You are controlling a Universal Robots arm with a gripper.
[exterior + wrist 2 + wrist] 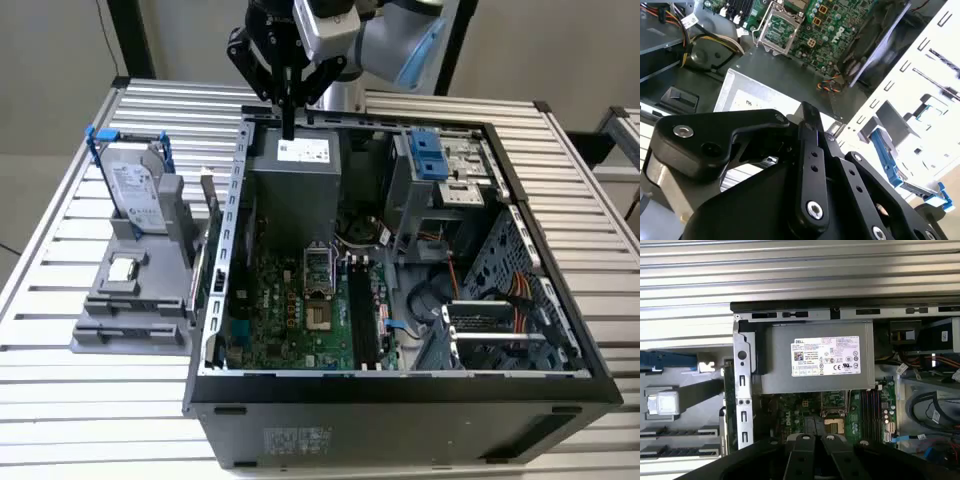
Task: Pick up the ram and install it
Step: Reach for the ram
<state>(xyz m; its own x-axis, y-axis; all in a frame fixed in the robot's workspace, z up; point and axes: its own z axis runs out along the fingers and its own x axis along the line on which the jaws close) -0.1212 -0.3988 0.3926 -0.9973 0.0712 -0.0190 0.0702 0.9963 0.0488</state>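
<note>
The fingers (288, 128) hang pinched together, holding nothing, above the far wall of the open computer case (400, 420). The ram (728, 402) stands on edge in the grey holder (130, 305), just outside the case's side wall. It lies toward the exterior view's left of the fingers and closer to the bench's (90, 410) near edge, with its long axis pointing toward that wall. I count one ram, one hard drive (135, 190), one processor chip (122, 268) and one arm.
</note>
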